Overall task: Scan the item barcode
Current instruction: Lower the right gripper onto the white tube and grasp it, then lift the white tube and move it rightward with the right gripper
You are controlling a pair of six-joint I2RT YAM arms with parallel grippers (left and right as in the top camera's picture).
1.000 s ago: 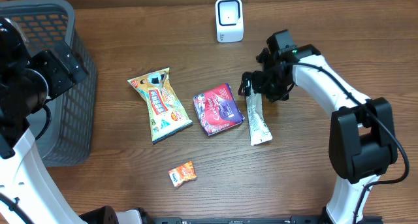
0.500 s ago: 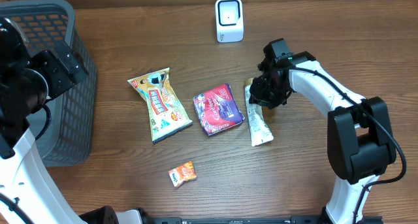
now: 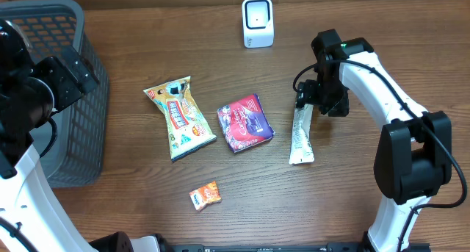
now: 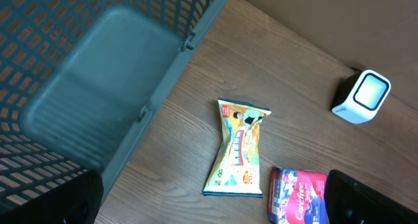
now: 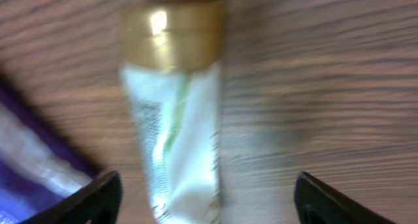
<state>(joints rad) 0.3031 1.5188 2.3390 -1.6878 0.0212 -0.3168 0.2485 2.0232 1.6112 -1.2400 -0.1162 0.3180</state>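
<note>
Holds the left fingers (image 4: 72, 201) spread wide and empty near the basket (image 3: 44, 6) at the left edge of the desk. Leaves the snack bag (image 3: 180, 118) and the purple pouch (image 3: 245, 123) in the middle alone. Hovers over the tube (image 3: 301, 133), right of the middle, with the right fingers (image 5: 91, 198) spread on both sides, not touching it. Seems to be the pick-up step. Next, needs to close on the tube, lift it and turn its barcode to the scanner (image 3: 258, 22) at the far edge.

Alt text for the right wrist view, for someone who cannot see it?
A white tube with a gold cap lies on the wooden table between the fingers of the open claw. A purple packet shows at the left edge.
</note>
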